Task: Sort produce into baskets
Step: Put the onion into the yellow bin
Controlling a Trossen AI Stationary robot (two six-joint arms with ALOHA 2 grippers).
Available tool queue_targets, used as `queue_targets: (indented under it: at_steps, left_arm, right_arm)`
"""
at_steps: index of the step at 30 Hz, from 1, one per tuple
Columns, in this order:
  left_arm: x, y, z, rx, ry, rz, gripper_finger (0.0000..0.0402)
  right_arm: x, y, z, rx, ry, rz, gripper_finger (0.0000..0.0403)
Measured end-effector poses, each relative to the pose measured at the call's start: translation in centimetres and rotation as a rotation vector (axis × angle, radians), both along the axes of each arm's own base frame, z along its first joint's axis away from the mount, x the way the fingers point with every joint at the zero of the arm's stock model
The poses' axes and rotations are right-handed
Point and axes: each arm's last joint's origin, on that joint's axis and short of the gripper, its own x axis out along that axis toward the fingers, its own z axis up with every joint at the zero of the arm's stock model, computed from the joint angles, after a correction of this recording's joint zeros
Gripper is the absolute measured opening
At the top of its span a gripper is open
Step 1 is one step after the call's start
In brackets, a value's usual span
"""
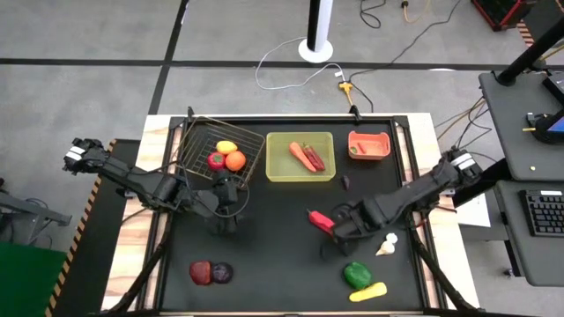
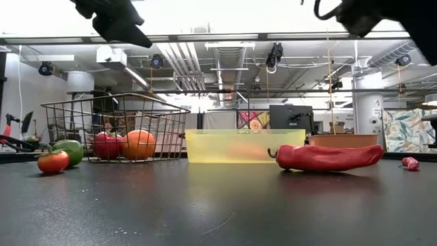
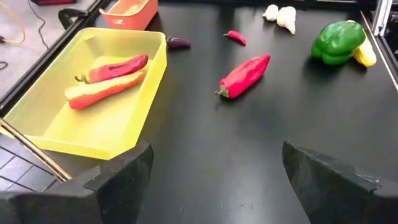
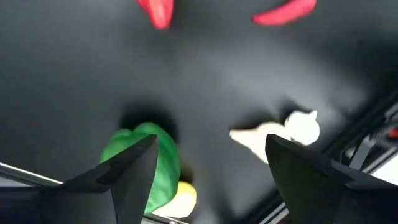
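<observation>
Overhead, the black bench (image 1: 282, 264) carries three containers along its far edge: a dark wire-mesh square basket (image 1: 222, 145) holding a yellow lemon (image 1: 226, 147), a red tomato (image 1: 216, 161) and an orange round fruit (image 1: 235, 160); a translucent yellow-green square plastic tray (image 1: 300, 157) with an orange carrot (image 1: 300, 157) and a long red pepper (image 1: 314, 156) side by side; and a small salmon-red plastic bin (image 1: 368, 144). The left hand (image 1: 226, 217) sits just in front of the mesh basket. The right hand (image 1: 342, 227) hangs beside a big red chili pepper (image 1: 320, 219) lying loose on the bench. White garlic pieces (image 1: 387, 244), a green bell pepper (image 1: 357, 274) with a yellow piece (image 1: 368, 291) touching it, and a dark red and purple pair (image 1: 211, 273) lie nearer the front.

At bench level, the big red chili pepper (image 2: 328, 157) rests flat, with nothing gripping it, in front of the tray (image 2: 235, 146).

From the left wrist, the left hand's fingers (image 3: 121, 180) stand wide apart and empty, facing the tray (image 3: 37, 99) and the chili (image 3: 244, 75).

From the right wrist, the right hand's fingers (image 4: 134, 168) stand wide apart, holding nothing, above the green pepper (image 4: 165, 158) and garlic (image 4: 280, 134).
</observation>
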Motion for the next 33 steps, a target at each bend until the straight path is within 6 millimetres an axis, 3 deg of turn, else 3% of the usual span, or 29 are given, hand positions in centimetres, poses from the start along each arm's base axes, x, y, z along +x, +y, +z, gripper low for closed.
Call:
queue_targets:
  at_steps: [8,18,25,33]
  left_arm:
    - [0.1,0.1,0.0,0.036,0.006,-0.019,0.0336]
    - [0.3,0.4,0.1,0.042,-0.007,-0.011,0.0336]
    - [0.3,0.5,0.1,0.041,-0.007,-0.010,0.0336]
    - [0.3,0.5,0.1,0.034,-0.009,-0.006,0.0336]
  right_arm:
    - [-2.1,2.2,-0.8,-0.043,0.047,-0.057,0.0286]
    - [-7.7,0.9,-0.9,-0.091,0.006,-0.217,0.0281]
    - [-10.6,0.6,-3.4,-0.019,-0.056,-0.341,0.0283]
    - [-11.2,1.0,-6.0,0.008,-0.065,-0.379,0.0288]
